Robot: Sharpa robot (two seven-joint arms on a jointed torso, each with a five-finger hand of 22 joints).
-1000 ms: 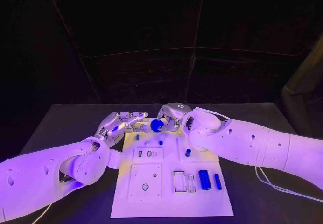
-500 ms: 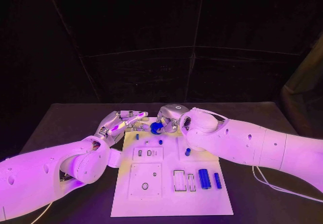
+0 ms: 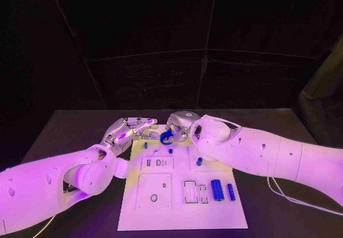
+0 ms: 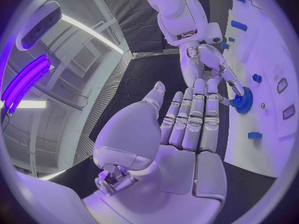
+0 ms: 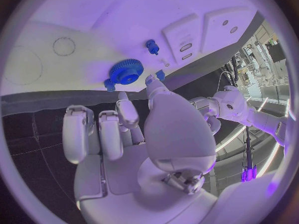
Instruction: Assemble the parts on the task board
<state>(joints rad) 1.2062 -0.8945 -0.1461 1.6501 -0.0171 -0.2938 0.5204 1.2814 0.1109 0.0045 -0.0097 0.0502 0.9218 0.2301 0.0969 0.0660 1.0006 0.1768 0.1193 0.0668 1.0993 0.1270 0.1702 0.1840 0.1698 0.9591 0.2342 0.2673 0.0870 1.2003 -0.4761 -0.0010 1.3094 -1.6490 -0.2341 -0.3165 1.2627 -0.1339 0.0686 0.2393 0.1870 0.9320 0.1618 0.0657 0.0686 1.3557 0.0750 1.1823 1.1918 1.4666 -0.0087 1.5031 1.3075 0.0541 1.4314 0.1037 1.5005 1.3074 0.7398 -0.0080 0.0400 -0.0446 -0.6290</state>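
Blue and toothed, the gear point(image 3: 166, 136) sits at the far edge of the board point(image 3: 182, 218), just below centre in the head view, right between the two hands. The right hand point(image 3: 183, 125) is the one that has it: in the right wrist view the gear point(image 5: 126, 71) lies flat-faced toward the board with a thumb tip and a fingertip point(image 5: 154, 80) touching its rim, so I judge it pinched while the other fingers stay loosely spread. The left hand point(image 3: 132, 129) holds nothing; in the left wrist view its fingers point(image 4: 194, 115) lie straight and side by side, their tips stopping just short of the gear point(image 4: 242, 102), which lies off to the right of them. So the gear is beside the left fingertips and under the right ones, and the right hand is nearer. The gear's axis appears to point into the board rather than along it, which suits pressing it down onto a seat, though I cannot tell whether it already rests on the board or hangs just above it. Other blue parts lie nearer the camera: a small peg point(image 3: 171, 151) just below the gear, and two long bars point(image 3: 217, 190) in the board's lower right, well apart from both hands.
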